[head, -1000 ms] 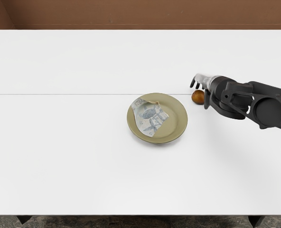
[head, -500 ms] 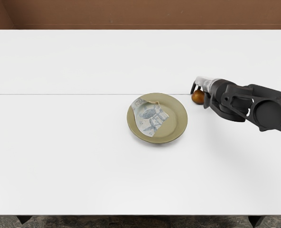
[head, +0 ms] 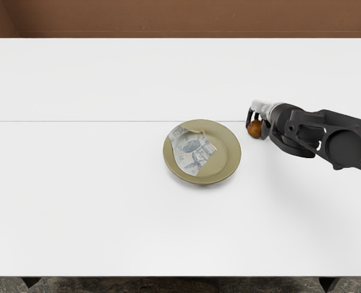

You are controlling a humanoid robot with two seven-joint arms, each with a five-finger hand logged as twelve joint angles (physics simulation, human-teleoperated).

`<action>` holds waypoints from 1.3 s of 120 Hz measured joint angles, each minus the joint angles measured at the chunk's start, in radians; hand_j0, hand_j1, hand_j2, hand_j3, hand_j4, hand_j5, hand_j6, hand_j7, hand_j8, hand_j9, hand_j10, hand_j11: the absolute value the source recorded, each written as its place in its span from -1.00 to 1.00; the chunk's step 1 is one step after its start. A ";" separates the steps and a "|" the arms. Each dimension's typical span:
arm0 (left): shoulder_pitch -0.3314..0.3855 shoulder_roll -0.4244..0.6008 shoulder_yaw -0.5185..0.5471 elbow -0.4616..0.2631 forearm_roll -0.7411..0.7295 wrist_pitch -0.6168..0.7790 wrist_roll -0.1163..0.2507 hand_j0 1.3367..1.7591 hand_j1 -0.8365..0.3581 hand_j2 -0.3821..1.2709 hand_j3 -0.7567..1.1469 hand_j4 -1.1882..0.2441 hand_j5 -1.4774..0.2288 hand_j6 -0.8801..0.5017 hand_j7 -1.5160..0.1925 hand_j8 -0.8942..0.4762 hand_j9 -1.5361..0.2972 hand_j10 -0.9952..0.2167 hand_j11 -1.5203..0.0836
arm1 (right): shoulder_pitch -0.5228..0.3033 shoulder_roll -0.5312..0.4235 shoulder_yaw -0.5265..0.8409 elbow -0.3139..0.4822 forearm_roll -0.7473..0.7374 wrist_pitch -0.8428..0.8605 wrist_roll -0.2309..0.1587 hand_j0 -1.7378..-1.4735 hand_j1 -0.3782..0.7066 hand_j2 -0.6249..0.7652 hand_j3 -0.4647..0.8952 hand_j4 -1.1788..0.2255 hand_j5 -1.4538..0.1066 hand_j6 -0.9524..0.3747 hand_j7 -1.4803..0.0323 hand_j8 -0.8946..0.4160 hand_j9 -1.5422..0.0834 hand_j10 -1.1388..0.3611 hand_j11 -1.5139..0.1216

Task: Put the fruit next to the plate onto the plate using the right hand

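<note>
Right hand (head: 261, 115) wraps the fruit (head: 253, 127) beside the plate (head: 227, 152)
Near, the olive plate on the white surface (head: 107, 201) bears a blue-and-white patterned patch; past its right rim, the brown fruit sits on the surface, its long axis unclear.

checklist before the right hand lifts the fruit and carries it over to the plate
1. Right hand curled around the fruit: ok.
2. Grasp firm enough to lift: cannot tell, the contact is hidden.
3. Fruit apart from the plate rim: ok, it sits just right of it on the table.
4. Way to the plate free: ok, nothing lies between.
5. Bare landing spot: ok, the plate's right half is free of the patterned patch.
</note>
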 joint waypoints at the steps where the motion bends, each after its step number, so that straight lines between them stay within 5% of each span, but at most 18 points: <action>1: 0.000 0.000 0.000 0.000 0.000 0.000 0.000 0.52 0.95 -0.53 -0.21 0.64 0.71 0.25 0.75 0.28 0.65 0.62 0.87 | 0.000 0.000 0.000 0.000 0.000 0.000 0.000 -0.33 0.27 0.02 -0.32 -0.25 -0.23 -0.32 -0.19 -0.42 -0.17 -0.24 -0.22; 37: 0.000 0.000 0.000 0.000 0.000 0.000 0.000 0.52 0.95 -0.53 -0.20 0.64 0.71 0.25 0.75 0.28 0.65 0.62 0.87 | 0.002 0.000 0.007 -0.001 0.008 0.003 0.000 -0.32 0.22 0.17 -0.32 -0.24 -0.49 -0.28 -0.41 -0.38 -0.41 -0.29 -0.46; 76: 0.000 0.000 0.000 0.000 0.000 0.000 0.000 0.52 0.95 -0.53 -0.20 0.64 0.71 0.25 0.75 0.28 0.65 0.62 0.87 | 0.029 -0.010 0.021 0.016 0.013 0.023 -0.001 -0.34 0.30 0.35 -0.32 -0.17 -0.60 -0.23 -0.48 -0.33 -0.47 -0.44 -0.50; 141: 0.000 0.000 0.000 0.000 0.000 0.000 0.000 0.52 0.95 -0.53 -0.20 0.64 0.71 0.25 0.75 0.28 0.65 0.62 0.87 | 0.149 -0.042 0.190 0.164 0.037 0.340 0.000 -0.36 0.41 0.57 -0.32 -0.12 -0.63 -0.20 -0.50 -0.32 -0.47 -0.59 -0.51; 156: 0.000 0.000 0.000 0.000 0.000 0.000 0.000 0.52 0.95 -0.53 -0.20 0.64 0.71 0.25 0.75 0.28 0.65 0.62 0.87 | 0.159 -0.047 0.200 0.227 0.045 0.356 0.000 -0.36 0.33 0.43 -0.32 -0.15 -0.62 -0.21 -0.50 -0.35 -0.46 -0.60 -0.50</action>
